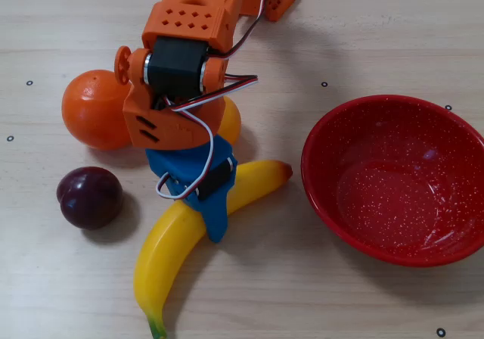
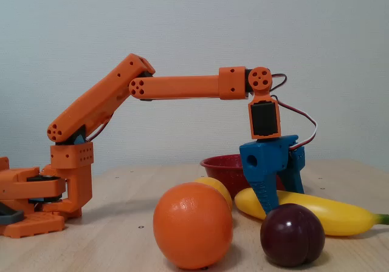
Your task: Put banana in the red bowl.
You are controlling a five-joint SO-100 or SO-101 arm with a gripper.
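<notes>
Both blue fingers [image 1: 217, 216] of the gripper [image 2: 275, 198] straddle the banana [image 1: 170, 248] mid-length.

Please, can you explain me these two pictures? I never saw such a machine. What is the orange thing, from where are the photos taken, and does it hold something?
It is a small orange robot arm on a wooden table. One picture looks straight down; the other looks from the side. Its blue gripper straddles a banana, which lies on the table. Nearby are an orange, a plum, a yellow ball fruit and an empty red bowl.
</notes>
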